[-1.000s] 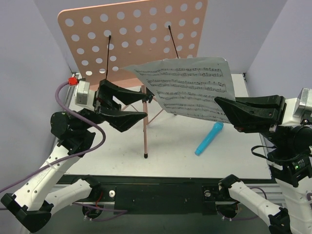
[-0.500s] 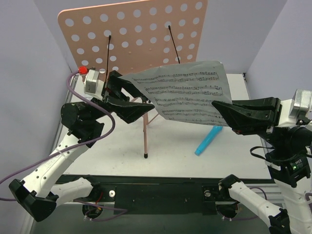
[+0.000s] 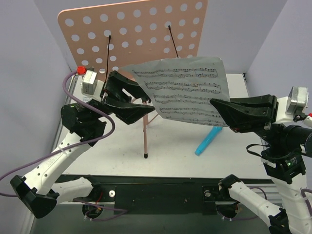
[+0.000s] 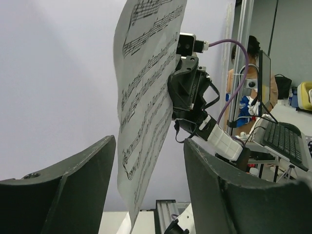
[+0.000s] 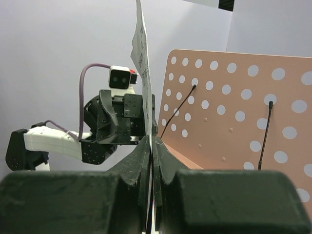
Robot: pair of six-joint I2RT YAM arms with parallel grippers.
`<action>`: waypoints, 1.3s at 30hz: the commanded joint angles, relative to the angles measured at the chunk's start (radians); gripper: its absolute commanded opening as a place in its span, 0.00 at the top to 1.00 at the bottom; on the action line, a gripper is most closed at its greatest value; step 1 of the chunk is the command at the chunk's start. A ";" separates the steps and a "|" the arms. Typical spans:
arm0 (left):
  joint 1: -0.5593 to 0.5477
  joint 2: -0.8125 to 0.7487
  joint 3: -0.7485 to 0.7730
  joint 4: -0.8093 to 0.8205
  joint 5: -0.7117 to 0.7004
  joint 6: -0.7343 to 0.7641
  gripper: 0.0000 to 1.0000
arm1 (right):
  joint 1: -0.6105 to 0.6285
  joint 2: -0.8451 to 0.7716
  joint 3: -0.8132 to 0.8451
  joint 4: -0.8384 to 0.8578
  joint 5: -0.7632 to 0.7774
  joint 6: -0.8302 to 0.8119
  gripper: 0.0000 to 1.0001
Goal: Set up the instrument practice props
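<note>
White counter (image 3: 185, 161), enclosed by pale lilac walls (image 3: 29, 53) on both sides.

Item 1: one sheet-music page (image 3: 183, 90), printed side towards the overhead camera, is held in the air above the counter. Its lower right corner sits between the fingers of the right claw (image 3: 217, 106). The right wrist view shows that claw (image 5: 151, 146) clenched on the page, which appears edge-on and rises straight up from the fingertips.

Item 2: the left claw (image 3: 145, 102) is at the opposite, left edge of the page. It is released, fingers spread. In the left wrist view the page (image 4: 146, 107) hangs in the gap between the two fingers of this claw (image 4: 148, 141), with clearance visible on both sides and no contact seen.

Item 3: the pink perforated desk (image 3: 136, 34) stands behind both claws, upright and tilted back. Two black wire page-holders (image 3: 108, 53) lie against its face. The page is in front of the desk; from the right wrist view the desk (image 5: 234, 112) is apart from the page, on its right. Whether the page's bottom edge meets the desk's ledge cannot be determined.

Item 4: one pink leg of the tripod (image 3: 144, 131) runs down below the left claw to a black foot on the counter.

Item 5: a blue tube-shaped item (image 3: 209, 139) lies on the counter beneath the right claw, untouched.

Item 6: a purple cable (image 3: 92, 141) loops round the left arm behind its claw.
</note>
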 commanded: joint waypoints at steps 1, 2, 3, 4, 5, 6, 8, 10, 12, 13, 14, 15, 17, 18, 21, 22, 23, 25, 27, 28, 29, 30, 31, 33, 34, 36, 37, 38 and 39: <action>-0.013 0.029 0.061 0.065 -0.008 -0.020 0.34 | -0.003 0.013 -0.006 0.129 0.000 0.043 1.00; -0.013 0.039 0.064 0.079 -0.012 -0.024 0.38 | -0.004 0.013 -0.008 0.126 0.000 0.043 1.00; -0.016 0.040 0.068 0.086 -0.014 -0.029 0.46 | -0.004 0.013 -0.009 0.125 0.000 0.043 1.00; -0.018 0.048 0.070 0.097 -0.017 -0.030 0.48 | -0.003 0.013 -0.008 0.123 0.000 0.043 1.00; -0.019 0.051 0.074 0.099 -0.019 -0.034 0.54 | -0.004 0.011 -0.011 0.122 -0.001 0.041 1.00; -0.022 0.060 0.077 0.106 -0.019 -0.035 0.56 | -0.003 0.010 -0.014 0.122 -0.001 0.038 1.00; -0.027 0.074 0.088 0.117 -0.019 -0.043 0.59 | -0.004 0.008 -0.019 0.120 0.002 0.038 1.00; -0.031 0.083 0.099 0.128 -0.014 -0.050 0.61 | -0.004 0.003 -0.022 0.116 0.003 0.037 1.00; -0.036 0.094 0.107 0.135 -0.008 -0.055 0.67 | -0.004 0.003 -0.028 0.114 0.006 0.032 1.00; -0.038 0.095 0.110 0.137 -0.006 -0.057 0.71 | -0.004 0.002 -0.028 0.116 0.005 0.029 1.00; -0.039 0.095 0.108 0.142 -0.008 -0.058 0.74 | -0.004 0.002 -0.032 0.112 0.012 0.029 1.00; -0.041 0.097 0.108 0.145 -0.009 -0.061 0.83 | -0.003 0.000 -0.031 0.105 0.019 0.029 1.00; -0.044 0.094 0.107 0.146 -0.009 -0.060 0.98 | -0.004 -0.003 -0.029 0.083 0.040 0.024 1.00; -0.045 0.086 0.107 0.133 -0.009 -0.054 1.00 | -0.004 -0.003 -0.023 0.074 0.061 0.017 1.00; -0.045 0.071 0.120 0.061 -0.012 0.015 1.00 | -0.004 -0.007 -0.005 -0.008 0.118 -0.017 0.67; -0.041 0.062 0.139 -0.008 -0.019 0.038 1.00 | -0.004 -0.009 0.010 -0.033 0.144 -0.060 0.62; -0.041 0.060 0.153 -0.106 -0.029 0.104 1.00 | -0.003 -0.016 0.017 -0.068 0.160 -0.083 0.54; -0.039 0.051 0.215 -0.290 -0.061 0.226 1.00 | -0.003 -0.032 0.014 -0.119 0.232 -0.141 0.47; -0.036 0.054 0.306 -0.492 -0.119 0.347 1.00 | -0.004 -0.050 -0.003 -0.153 0.331 -0.207 0.44; -0.038 0.065 0.371 -0.548 -0.143 0.420 1.00 | -0.004 -0.059 -0.009 -0.164 0.379 -0.242 0.44; -0.034 0.086 0.402 -0.664 -0.187 0.449 1.00 | -0.004 -0.061 -0.017 -0.188 0.429 -0.262 0.44; -0.031 0.097 0.480 -0.718 -0.213 0.503 1.00 | -0.003 -0.061 -0.019 -0.200 0.451 -0.293 0.44; -0.027 0.126 0.517 -0.825 -0.250 0.528 1.00 | -0.004 -0.058 -0.023 -0.228 0.486 -0.310 0.44; -0.019 0.160 0.623 -0.965 -0.294 0.572 1.00 | -0.004 -0.049 -0.029 -0.246 0.511 -0.335 0.44; -0.019 0.172 0.686 -1.005 -0.304 0.603 1.00 | -0.003 -0.040 -0.032 -0.250 0.511 -0.336 0.46; -0.018 0.190 0.757 -1.091 -0.331 0.644 1.00 | -0.004 -0.021 -0.037 -0.243 0.507 -0.336 0.47; -0.016 0.194 0.778 -1.142 -0.357 0.657 1.00 | -0.004 -0.015 -0.034 -0.239 0.507 -0.336 0.48; -0.015 0.195 0.812 -1.167 -0.371 0.681 1.00 | -0.004 0.006 -0.029 -0.234 0.507 -0.336 0.48; -0.011 0.204 0.858 -1.229 -0.405 0.690 1.00 | -0.004 0.020 -0.017 -0.234 0.505 -0.336 0.48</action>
